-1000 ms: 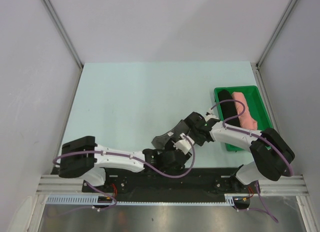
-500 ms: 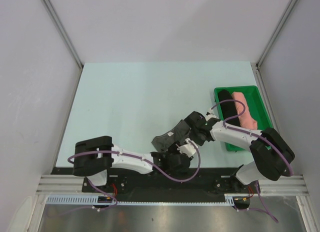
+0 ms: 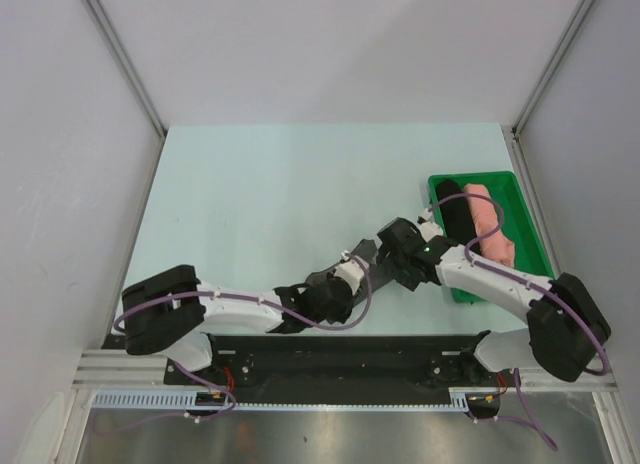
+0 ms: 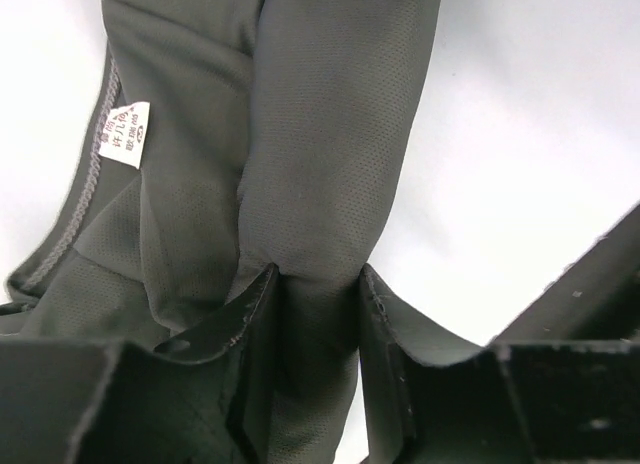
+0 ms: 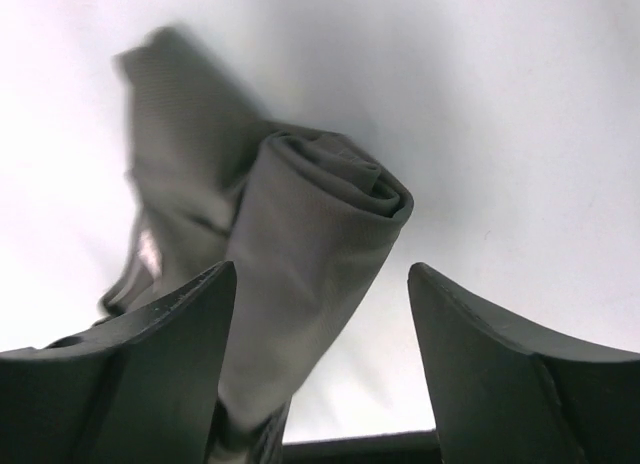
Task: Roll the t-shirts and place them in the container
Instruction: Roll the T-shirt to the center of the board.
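Pale mint tabletop, smooth and matte, boxed in by plain grey walls; charcoal tee half-rolled near the front edge, between both grippers

Pinched mid-length in the left gripper, hard black fingers squeezing the soft fine-mesh tube into a narrow waist; beside that, looser folds with a stitched neck seam and a small white label. Straddled at its spiral end by the right gripper, wedge-shaped jaws spread wide, no clamp on the cloth. Off to the right, glossy green plastic tray with two sausage-like bundles lying side by side: black roll and salmon-pink roll
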Controlling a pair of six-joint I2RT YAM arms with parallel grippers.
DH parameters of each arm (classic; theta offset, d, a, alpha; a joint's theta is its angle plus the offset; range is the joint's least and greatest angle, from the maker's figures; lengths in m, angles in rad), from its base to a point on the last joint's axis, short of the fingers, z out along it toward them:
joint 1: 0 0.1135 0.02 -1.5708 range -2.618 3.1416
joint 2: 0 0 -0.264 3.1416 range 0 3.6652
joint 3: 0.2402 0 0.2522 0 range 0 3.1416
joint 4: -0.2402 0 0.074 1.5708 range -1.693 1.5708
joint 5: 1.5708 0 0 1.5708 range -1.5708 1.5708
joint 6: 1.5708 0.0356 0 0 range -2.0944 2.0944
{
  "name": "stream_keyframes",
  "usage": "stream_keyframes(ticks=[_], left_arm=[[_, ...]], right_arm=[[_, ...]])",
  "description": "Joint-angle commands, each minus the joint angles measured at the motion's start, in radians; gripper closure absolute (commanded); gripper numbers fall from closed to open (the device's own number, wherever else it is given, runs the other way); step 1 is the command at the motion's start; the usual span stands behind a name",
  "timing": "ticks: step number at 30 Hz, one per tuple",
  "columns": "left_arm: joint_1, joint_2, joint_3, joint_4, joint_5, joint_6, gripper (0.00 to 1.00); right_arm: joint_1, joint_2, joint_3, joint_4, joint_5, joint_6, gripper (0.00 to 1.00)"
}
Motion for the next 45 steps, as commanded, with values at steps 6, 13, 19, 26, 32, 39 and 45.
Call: stream_keyframes(ticks=[6,13,19,26,32,39,45], left_arm=[[0.176,-0.042,-0.084,0.073,0.504,-0.133,0.69],[0.291,-0.025,-0.15,0.222,0.797,-0.352,0.69],[0.377,0.027,-0.18,0.282,0.921,-0.481,0.68],[0.424,0.116,-0.179,0.309,0.976,-0.532,0.68],[0.443,0.139,-0.171,0.3,0.984,-0.535,0.68],[0.456,0.165,-0.168,0.305,0.999,-0.535,0.67],[0.459,0.173,-0.162,0.311,1.01,-0.529,0.64]], right_arm=[[0.035,-0.245,0.009,-0.024,0.129,-0.077,0.22],[0.211,-0.313,-0.009,-0.098,0.287,-0.036,0.33],[0.306,-0.33,-0.073,-0.086,0.35,0.018,0.54],[0.328,-0.316,-0.132,-0.001,0.321,0.018,0.66],[0.311,-0.281,-0.132,0.083,0.32,-0.034,0.68],[0.22,-0.189,-0.13,0.201,0.243,-0.094,0.71],[0.161,-0.117,-0.13,0.279,0.197,-0.126,0.71]])
